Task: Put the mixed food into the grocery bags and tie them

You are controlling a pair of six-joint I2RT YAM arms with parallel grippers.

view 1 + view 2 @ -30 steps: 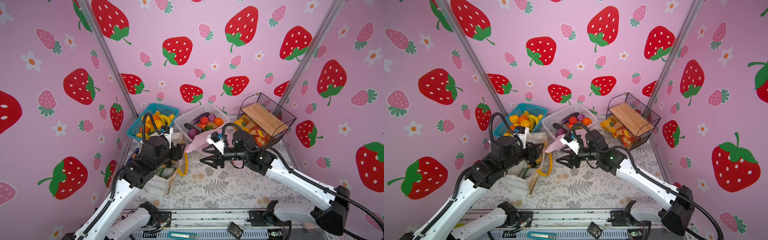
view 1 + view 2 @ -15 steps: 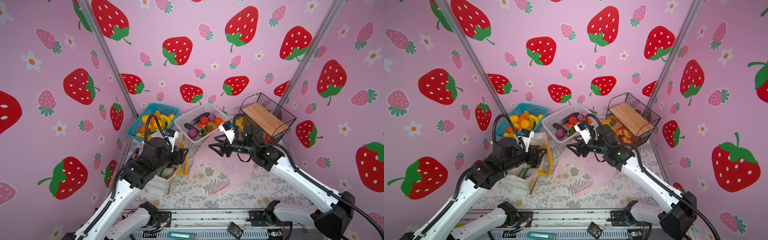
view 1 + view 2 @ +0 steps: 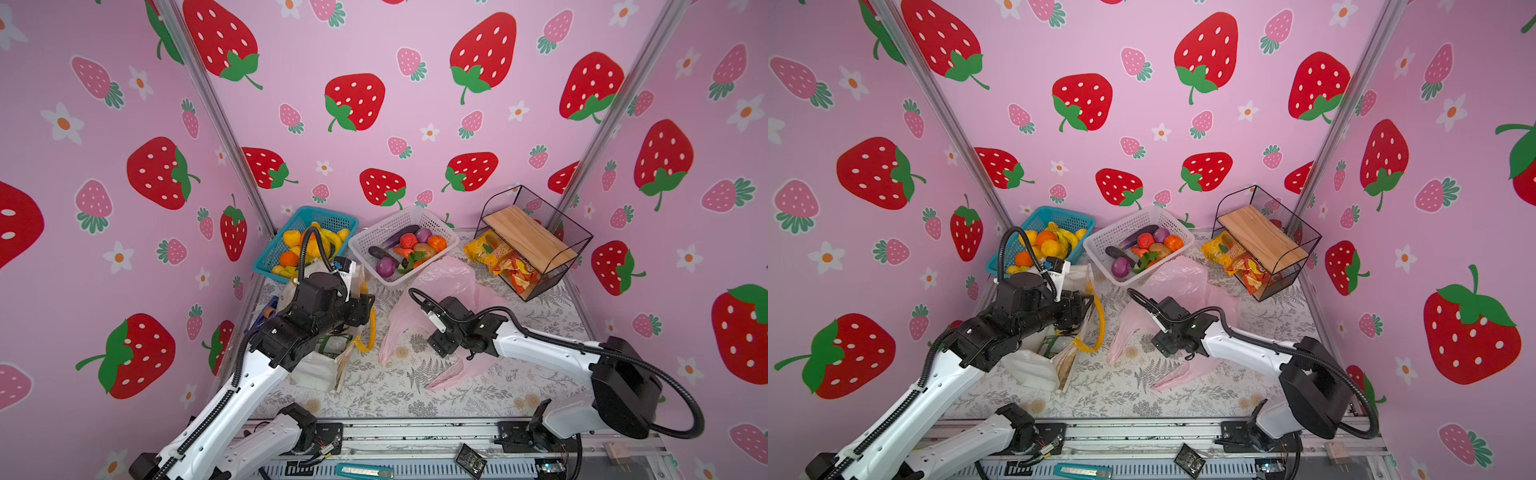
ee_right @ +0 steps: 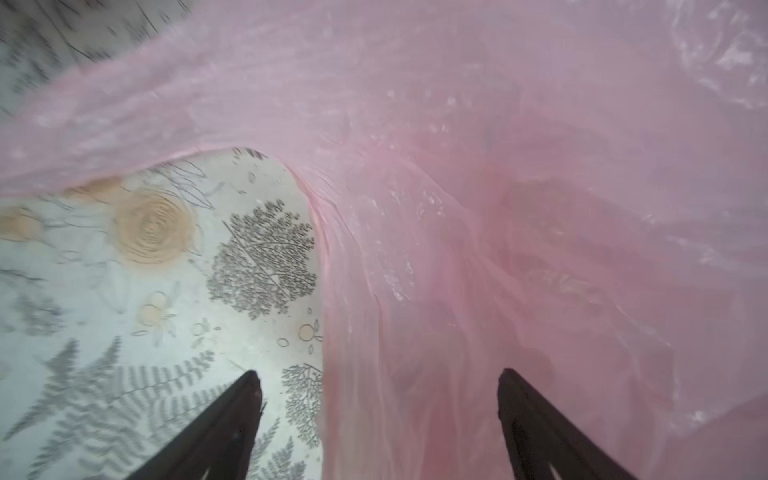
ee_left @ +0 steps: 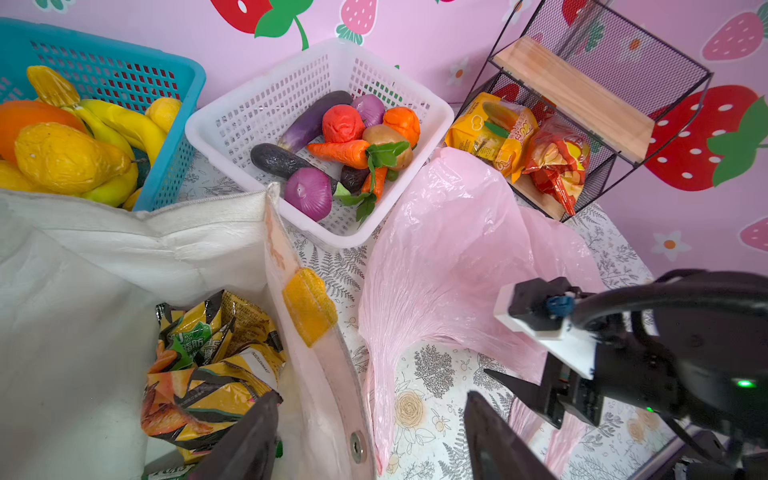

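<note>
The white tote (image 3: 316, 370) with yellow handles (image 3: 370, 332) stands at the left, with green and yellow snack packets (image 5: 208, 365) inside it. My left gripper (image 5: 372, 395) is open astride the tote's rim, one finger inside and one outside. The pink plastic bag (image 3: 444, 282) lies loose on the table; in the right wrist view the pink plastic bag (image 4: 540, 166) fills most of the frame. My right gripper (image 4: 378, 372) hangs open just above one of its handle strips, holding nothing. A carrot (image 5: 340, 151), tomato (image 5: 343, 122), onion (image 5: 308, 193) and potato (image 5: 386, 139) lie in the white basket (image 5: 266, 95).
A blue basket (image 3: 316, 216) of yellow and orange fruit sits at the back left, touching the tote. At the back right a black wire rack (image 3: 536, 241) with a wooden shelf holds orange snack packets (image 3: 507, 257). Pink walls close in three sides.
My right gripper has come down and forward from near the white basket and opened wider. The pink bag has dropped from it and spread over the table. The left arm has stayed put.
</note>
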